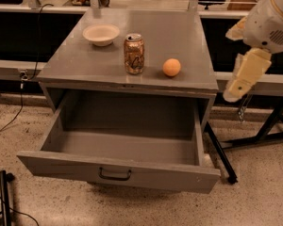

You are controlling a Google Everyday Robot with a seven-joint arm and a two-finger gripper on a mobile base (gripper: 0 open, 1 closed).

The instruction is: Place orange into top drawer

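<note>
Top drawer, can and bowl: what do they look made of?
The top drawer looks like grey painted metal, matte with a dull sheen. The can seems aluminium: glossy gold-brown print, silvery rim. The bowl looks matte cream, paper or plastic. The gripper hangs right of the cabinet, away from the orange.
</note>
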